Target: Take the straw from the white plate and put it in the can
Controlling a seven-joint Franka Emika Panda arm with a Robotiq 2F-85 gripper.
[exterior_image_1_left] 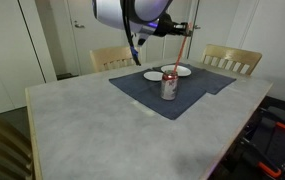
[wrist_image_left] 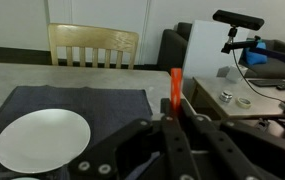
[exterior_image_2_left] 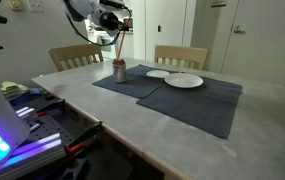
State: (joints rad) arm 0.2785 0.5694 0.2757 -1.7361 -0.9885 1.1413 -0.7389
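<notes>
Table (exterior_image_1_left: 92,120), dark mats (exterior_image_2_left: 202,105) | gripper (wrist_image_left: 178,120) clamped on straw (wrist_image_left: 175,88) above can (exterior_image_2_left: 120,71) | straw's lower end in can

In an exterior view, the camera is looking down across the table (exterior_image_1_left: 92,125) from far back. In an exterior view, it is sitting low beside the dark mats (exterior_image_2_left: 197,100). Both are showing the can (exterior_image_1_left: 169,88). My wrist camera is looking closely over my gripper (wrist_image_left: 174,122) toward a wooden chair (wrist_image_left: 92,45).
</notes>
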